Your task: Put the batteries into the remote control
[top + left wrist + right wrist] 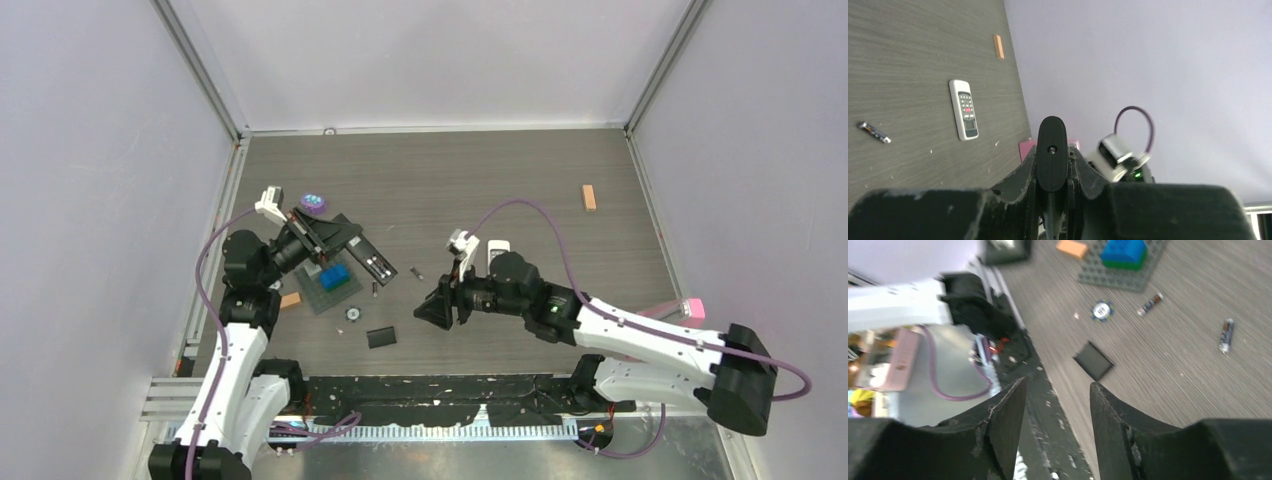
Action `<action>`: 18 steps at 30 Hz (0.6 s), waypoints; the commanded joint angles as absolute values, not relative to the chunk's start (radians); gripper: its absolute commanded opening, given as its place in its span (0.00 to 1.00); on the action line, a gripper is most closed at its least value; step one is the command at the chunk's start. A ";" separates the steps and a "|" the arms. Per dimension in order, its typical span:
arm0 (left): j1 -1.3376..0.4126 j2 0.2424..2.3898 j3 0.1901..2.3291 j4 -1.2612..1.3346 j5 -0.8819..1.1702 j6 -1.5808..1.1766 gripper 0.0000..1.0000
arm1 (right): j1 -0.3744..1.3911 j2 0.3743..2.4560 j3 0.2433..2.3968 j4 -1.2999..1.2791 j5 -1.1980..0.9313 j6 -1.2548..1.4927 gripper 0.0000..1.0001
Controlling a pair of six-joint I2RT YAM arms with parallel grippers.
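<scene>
A: Left side, clamped on what?
B: Pinched left gripper (pixel 325 238) tight on black remote (pixel 368 260), held up above grey plate (pixel 318 292).
A: Spotted batteries (pixel 417 271)?
B: Saw two loose on bench (pixel 500 180), just right of that remote; black cover (pixel 381 338) nearer the bases.
A: Right side?
B: Found right gripper (pixel 437 310) partly spread, empty, near white remote (pixel 497 252).

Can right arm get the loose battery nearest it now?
Likely yes: right hand is open and empty, the battery lies alone on the table ahead of it, nothing between.
</scene>
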State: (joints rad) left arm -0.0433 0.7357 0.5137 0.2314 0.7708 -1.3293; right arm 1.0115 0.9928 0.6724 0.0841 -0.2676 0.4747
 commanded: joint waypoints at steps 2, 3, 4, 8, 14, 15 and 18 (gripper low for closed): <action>0.026 0.733 0.598 0.244 0.767 -1.363 0.00 | 1.091 1.118 0.642 0.188 -0.146 0.215 0.52; 0.051 0.730 0.609 0.233 0.758 -1.364 0.00 | 1.107 1.161 0.650 0.197 -0.139 0.159 0.52; 0.067 0.730 0.625 0.213 0.751 -1.364 0.00 | 1.143 1.183 0.670 0.201 -0.120 0.103 0.52; 0.137 0.758 0.702 0.150 0.726 -1.380 0.00 | 1.233 1.329 0.767 0.178 -0.094 -0.065 0.41; 0.230 0.859 0.730 0.216 0.720 -1.504 0.00 | 1.324 1.566 0.917 0.083 -0.013 -0.240 0.35; 0.237 0.875 0.736 0.240 0.724 -1.523 0.00 | 1.336 1.585 0.948 0.060 0.025 -0.264 0.36; 0.247 0.913 0.757 0.259 0.727 -1.534 0.00 | 1.345 1.675 1.012 0.014 0.058 -0.311 0.39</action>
State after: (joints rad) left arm 0.2279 0.8795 0.7082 0.1852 0.7185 -1.4689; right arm 1.3285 1.6062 0.9188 0.0700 -0.0357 -0.1761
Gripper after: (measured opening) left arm 0.185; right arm 0.372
